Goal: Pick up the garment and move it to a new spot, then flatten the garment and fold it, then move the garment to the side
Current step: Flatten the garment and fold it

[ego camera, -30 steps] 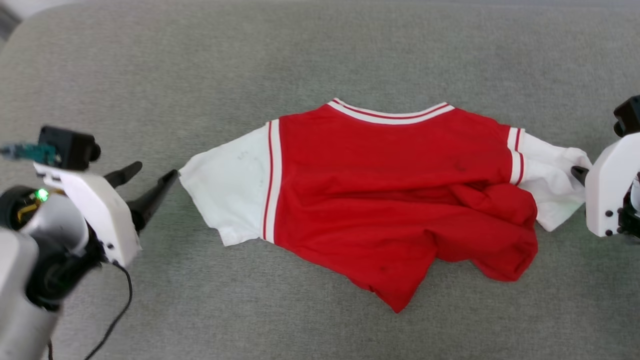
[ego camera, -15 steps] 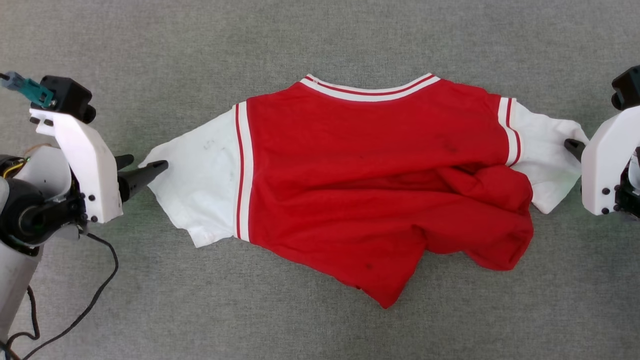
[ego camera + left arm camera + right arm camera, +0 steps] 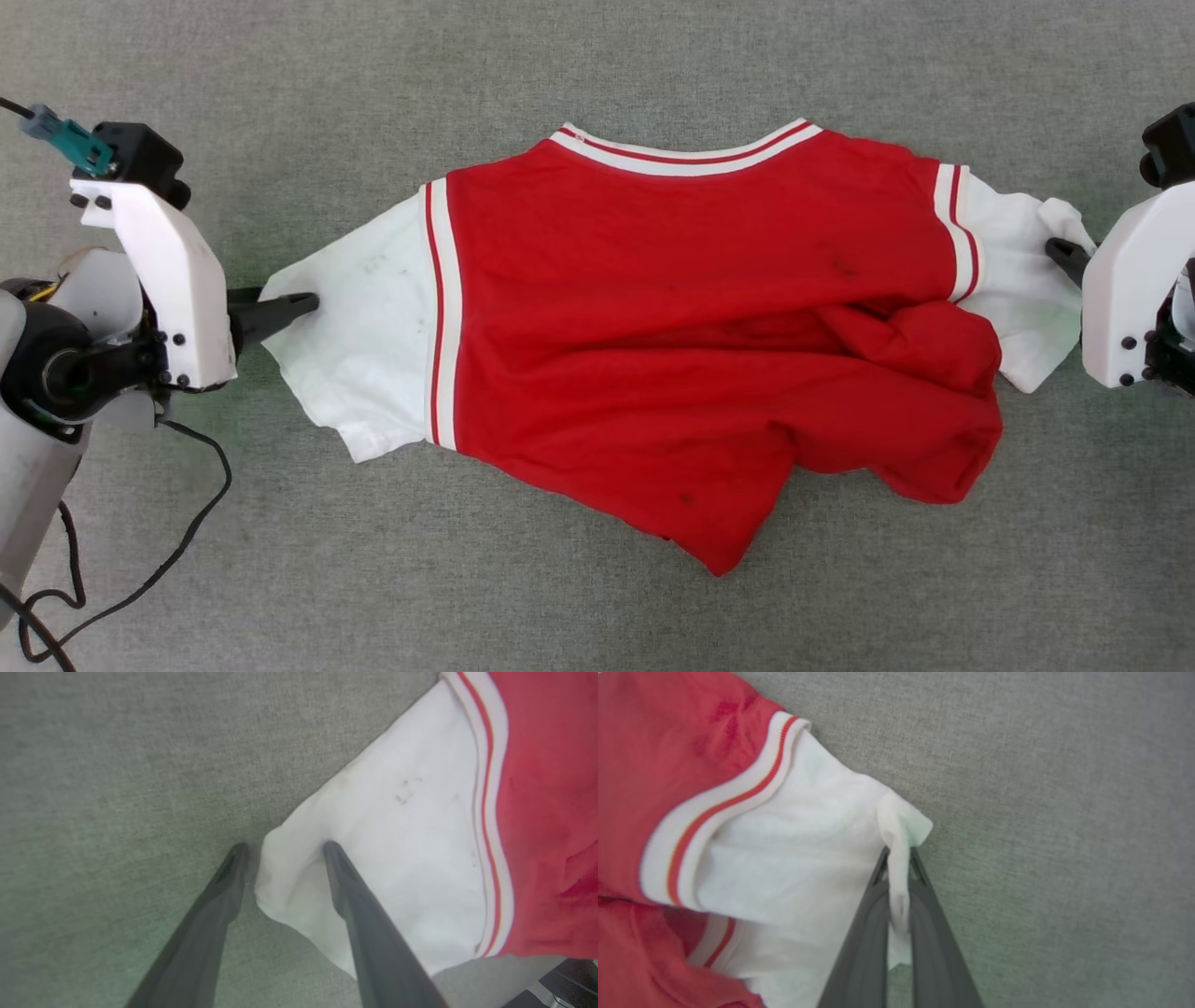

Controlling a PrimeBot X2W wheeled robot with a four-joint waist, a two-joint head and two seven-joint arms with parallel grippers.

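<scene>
Garment (image 3: 672,308): you see the red shirt spread across the grey fabric surface (image 3: 597,56), about mid-frame in the head view; neckline (image 3: 686,157) toward the far edge; a white sleeve reaches out to each side
Body of the shirt: flat along the upper part; rumpled lower down, with red cloth bunched and folded over itself toward the robot's right; one red corner points at the near edge
Left end effector (image 3: 285,845): jaws stand apart; it straddles the outer corner of the left sleeve (image 3: 355,345); one finger (image 3: 359,914) lies on top of the white cloth, the other rests on the bare surface just beside the sleeve edge; you have nothing gripped here
Right end effector (image 3: 900,854): closed tight; you can see a twisted pinch of white cloth from the outer corner of the right sleeve (image 3: 1013,280) clamped between its fingers; a small tuft sticks out past the tips
Trim (image 3: 437,308): red-and-white stripes where each sleeve meets the red body
Marks: a few faint grey specks on the left sleeve; some darker spots on the red
Cable (image 3: 201,504): a black lead loops below the left arm in the head view, well apart from the shirt
</scene>
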